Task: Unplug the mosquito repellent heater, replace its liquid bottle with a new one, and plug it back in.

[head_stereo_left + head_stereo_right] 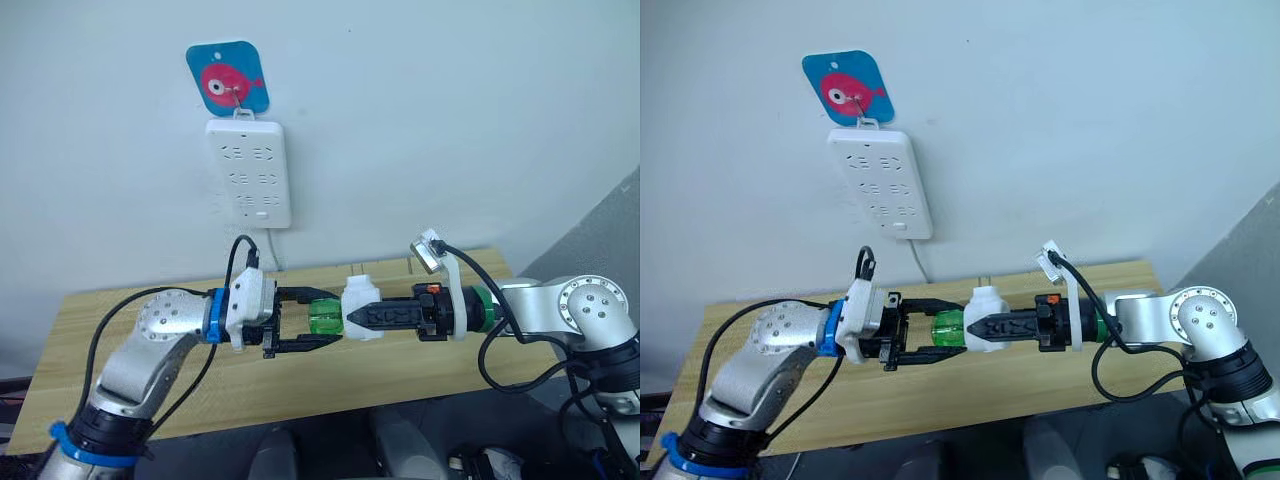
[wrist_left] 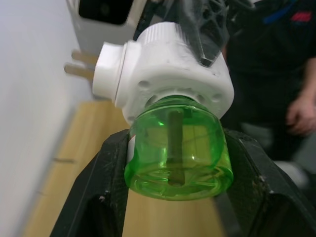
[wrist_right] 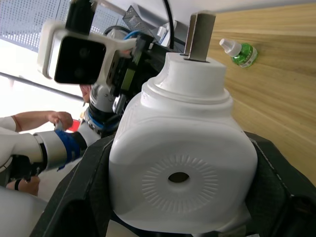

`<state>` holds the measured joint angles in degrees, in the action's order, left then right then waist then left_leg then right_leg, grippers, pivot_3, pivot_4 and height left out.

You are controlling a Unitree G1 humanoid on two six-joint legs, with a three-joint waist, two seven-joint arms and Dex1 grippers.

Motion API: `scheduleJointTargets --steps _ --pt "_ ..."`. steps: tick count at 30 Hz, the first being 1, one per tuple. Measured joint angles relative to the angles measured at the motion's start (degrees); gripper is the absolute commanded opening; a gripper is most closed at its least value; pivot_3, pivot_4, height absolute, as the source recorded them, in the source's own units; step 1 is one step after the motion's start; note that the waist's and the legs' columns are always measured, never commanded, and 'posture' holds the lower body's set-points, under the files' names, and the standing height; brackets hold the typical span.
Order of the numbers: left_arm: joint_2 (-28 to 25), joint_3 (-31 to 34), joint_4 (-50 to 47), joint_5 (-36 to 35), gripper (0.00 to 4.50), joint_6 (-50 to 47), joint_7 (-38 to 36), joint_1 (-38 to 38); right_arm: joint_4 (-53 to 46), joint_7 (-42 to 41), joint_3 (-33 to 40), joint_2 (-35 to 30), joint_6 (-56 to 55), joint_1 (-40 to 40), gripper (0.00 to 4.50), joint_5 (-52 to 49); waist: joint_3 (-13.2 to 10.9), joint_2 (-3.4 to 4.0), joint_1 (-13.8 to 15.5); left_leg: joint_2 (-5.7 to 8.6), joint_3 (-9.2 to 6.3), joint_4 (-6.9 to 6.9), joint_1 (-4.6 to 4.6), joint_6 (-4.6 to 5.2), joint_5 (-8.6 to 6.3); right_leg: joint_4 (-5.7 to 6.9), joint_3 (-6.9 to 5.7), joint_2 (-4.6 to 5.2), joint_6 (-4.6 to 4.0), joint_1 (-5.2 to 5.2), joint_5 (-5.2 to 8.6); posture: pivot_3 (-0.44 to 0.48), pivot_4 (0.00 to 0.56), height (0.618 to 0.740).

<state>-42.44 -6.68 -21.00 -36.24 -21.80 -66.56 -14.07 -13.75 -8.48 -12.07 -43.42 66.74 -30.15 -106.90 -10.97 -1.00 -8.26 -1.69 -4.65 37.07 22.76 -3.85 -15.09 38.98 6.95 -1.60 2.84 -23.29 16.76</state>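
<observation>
Above table (image 1: 130, 300), my left gripper (image 1: 312, 330) clamping old bottle (image 1: 325, 316), my right gripper (image 1: 362, 315) clamping heater (image 1: 360, 300). Am keeping heater steady, twisting bottle along its axis. New bottle (image 3: 238, 51) lying on table, power strip (image 1: 248, 170) hanging on wall.

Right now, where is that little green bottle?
The green bottle is in mid-air above the wooden table, between the left gripper's fingers, its neck in the white heater.

A power strip (image 1: 248, 172) hangs on the wall behind a table (image 1: 120, 310). Above the table, the left gripper (image 1: 322, 326) and right gripper (image 1: 362, 316) meet, with the bottle (image 1: 325, 315) left of the heater (image 1: 360, 306), touching it. A second bottle (image 3: 239, 52) lies on the tabletop.
</observation>
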Motion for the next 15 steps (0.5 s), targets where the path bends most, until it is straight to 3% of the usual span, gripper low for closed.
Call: scheduleJointTargets --steps 3,9,15 --pt "-2.9 -0.3 0.4 -8.9 2.28 -16.4 0.9 -5.3 -0.7 -2.4 0.3 0.0 0.2 -0.5 3.06 2.4 0.0 0.00 0.0 -0.01 -0.07 -0.01 0.05 0.00 0.00 0.01 -0.07 -0.01 0.00 -0.05 0.00 -0.145 0.153 0.736" --pt "-3.7 0.4 3.3 -19.4 2.28 -34.3 2.3 -10.9 -3.3 -7.2 2.0 -0.4 1.1 -0.8 3.06 6.8 0.0 0.01 0.1 -0.01 -0.11 -0.01 0.11 -0.01 0.00 0.02 -0.12 -0.01 -0.01 -0.12 0.00 -0.150 0.150 0.736" --pt "-3.7 2.9 3.3 -17.6 4.22 -32.3 3.2 -8.6 -3.9 -8.9 3.5 -0.7 1.2 -0.8 3.06 8.9 0.0 0.01 0.1 -0.02 -0.09 -0.01 0.09 -0.02 0.01 0.04 -0.08 0.00 -0.02 -0.13 -0.01 -0.146 0.151 0.736"
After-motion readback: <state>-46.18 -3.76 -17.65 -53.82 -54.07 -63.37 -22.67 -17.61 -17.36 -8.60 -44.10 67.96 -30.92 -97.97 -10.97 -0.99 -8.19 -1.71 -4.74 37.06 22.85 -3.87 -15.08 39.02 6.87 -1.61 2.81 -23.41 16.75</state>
